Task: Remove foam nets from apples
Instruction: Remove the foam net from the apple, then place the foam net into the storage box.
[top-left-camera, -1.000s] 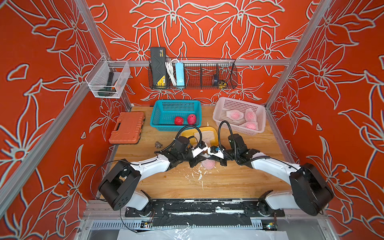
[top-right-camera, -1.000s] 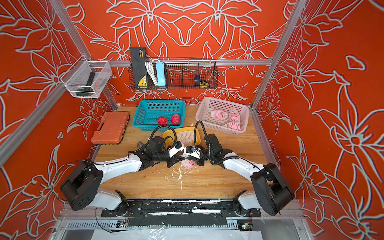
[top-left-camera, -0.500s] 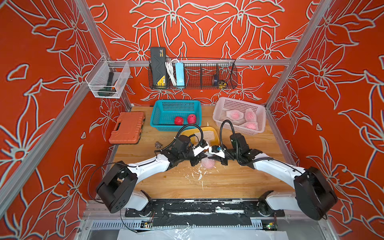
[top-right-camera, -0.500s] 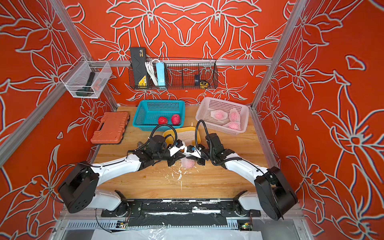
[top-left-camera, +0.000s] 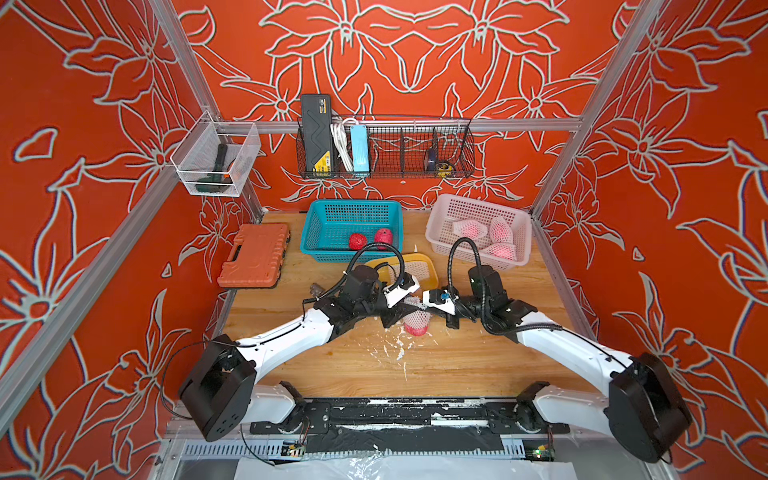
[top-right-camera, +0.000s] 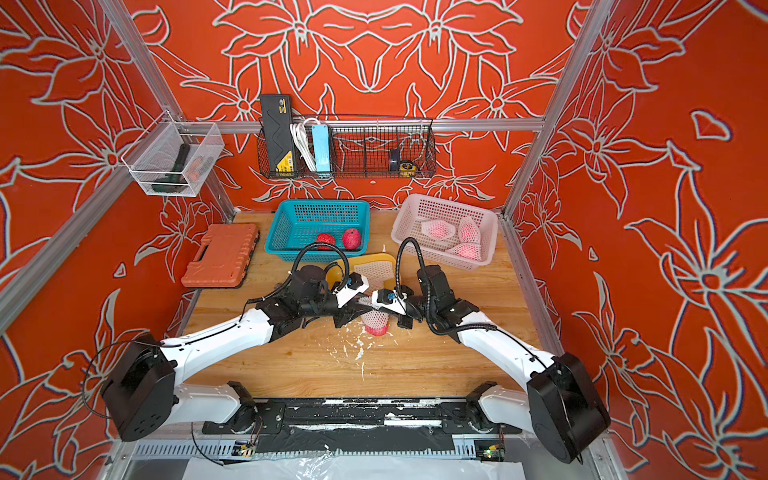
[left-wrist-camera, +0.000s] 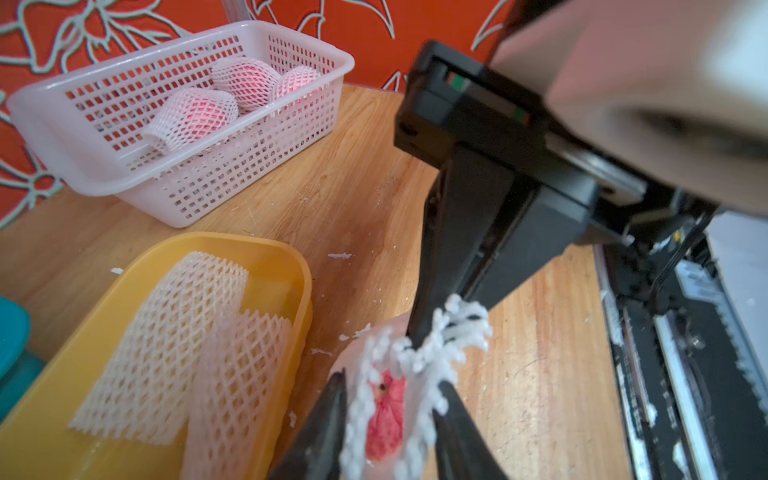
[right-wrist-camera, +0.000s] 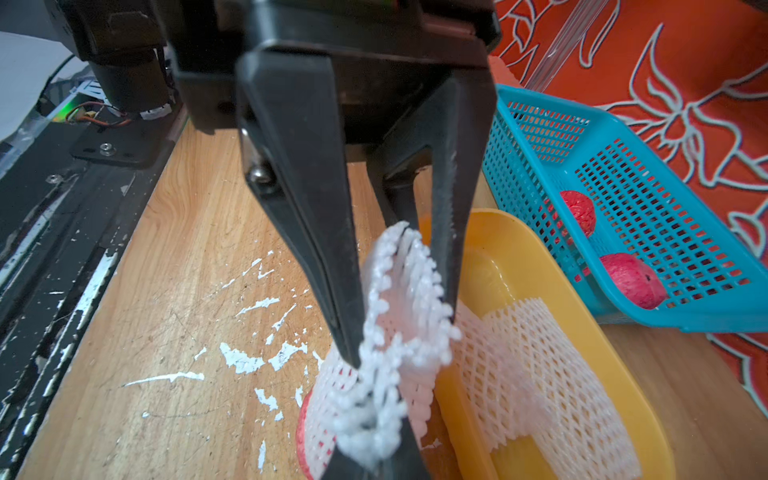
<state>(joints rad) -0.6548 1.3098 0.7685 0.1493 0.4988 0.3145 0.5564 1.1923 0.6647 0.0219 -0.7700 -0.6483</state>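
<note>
Straddling the netted apple (left-wrist-camera: 385, 417), left jaws stand open; right jaws pinch the foam net (left-wrist-camera: 440, 343).

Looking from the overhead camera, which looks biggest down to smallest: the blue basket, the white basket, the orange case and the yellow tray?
In a top view:
1. white basket and blue basket: too alike to rank.
2. orange case.
3. yellow tray, though the arms hide part of it.
</note>
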